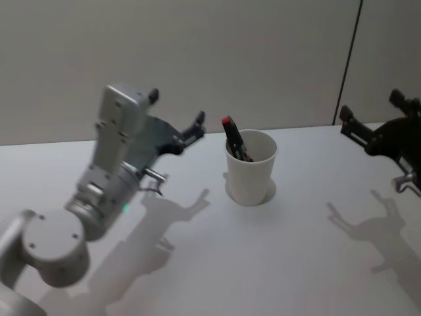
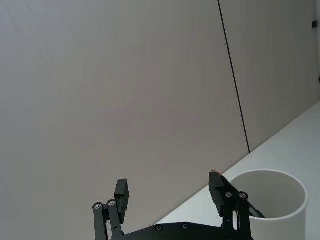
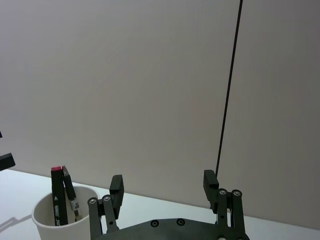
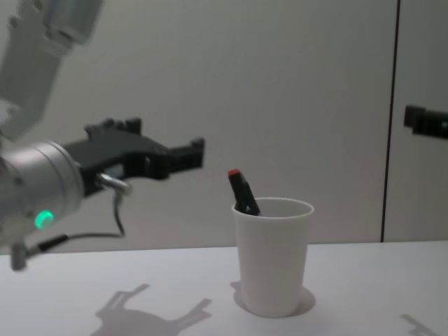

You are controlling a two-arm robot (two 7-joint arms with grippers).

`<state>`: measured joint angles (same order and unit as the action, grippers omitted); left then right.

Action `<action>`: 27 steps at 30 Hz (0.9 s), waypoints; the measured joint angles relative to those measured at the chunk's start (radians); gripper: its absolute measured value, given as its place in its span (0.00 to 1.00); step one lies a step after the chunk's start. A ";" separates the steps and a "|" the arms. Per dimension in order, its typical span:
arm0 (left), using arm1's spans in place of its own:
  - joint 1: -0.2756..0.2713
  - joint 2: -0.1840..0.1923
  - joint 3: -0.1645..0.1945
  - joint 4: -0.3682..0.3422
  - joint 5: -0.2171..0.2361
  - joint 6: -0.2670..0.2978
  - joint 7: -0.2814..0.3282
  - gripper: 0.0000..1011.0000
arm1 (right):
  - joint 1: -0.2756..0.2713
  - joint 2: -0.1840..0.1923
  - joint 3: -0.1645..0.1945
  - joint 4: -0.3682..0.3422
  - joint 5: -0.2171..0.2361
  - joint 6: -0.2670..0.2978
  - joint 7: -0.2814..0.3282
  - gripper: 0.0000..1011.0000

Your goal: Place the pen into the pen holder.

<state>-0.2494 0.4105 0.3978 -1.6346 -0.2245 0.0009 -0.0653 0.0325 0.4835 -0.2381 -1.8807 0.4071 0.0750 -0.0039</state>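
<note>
The white paper cup serving as pen holder (image 1: 250, 172) (image 4: 272, 255) (image 2: 272, 207) (image 3: 62, 221) stands upright on the white table. A black pen with a red cap (image 1: 233, 138) (image 4: 241, 190) (image 3: 59, 195) leans inside it, its red tip sticking up over the left rim. My left gripper (image 1: 191, 135) (image 4: 189, 154) (image 2: 170, 197) hovers open and holding nothing, raised just left of the cup. Raised at the far right edge, my right gripper (image 1: 368, 128) (image 3: 163, 187) is open too, with nothing in it.
The white table (image 1: 276, 257) spreads around the cup, with gripper shadows on it. A grey wall with a dark vertical seam (image 1: 348, 59) stands behind the table.
</note>
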 joint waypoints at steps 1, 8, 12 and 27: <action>0.003 -0.007 0.015 0.002 0.007 0.004 0.015 0.99 | -0.005 -0.015 0.001 0.012 -0.013 -0.004 0.008 0.99; 0.012 -0.026 0.052 0.008 0.023 0.013 0.050 0.99 | -0.027 -0.083 0.007 0.065 -0.069 -0.024 0.040 0.99; 0.013 -0.028 0.056 0.009 0.024 0.014 0.054 0.99 | -0.037 -0.114 0.011 0.089 -0.094 -0.033 0.055 0.99; 0.012 -0.028 0.056 0.009 0.024 0.014 0.054 0.99 | -0.047 -0.146 0.013 0.115 -0.120 -0.041 0.071 0.99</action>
<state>-0.2372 0.3821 0.4543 -1.6257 -0.2003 0.0147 -0.0108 -0.0150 0.3375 -0.2246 -1.7661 0.2873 0.0336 0.0668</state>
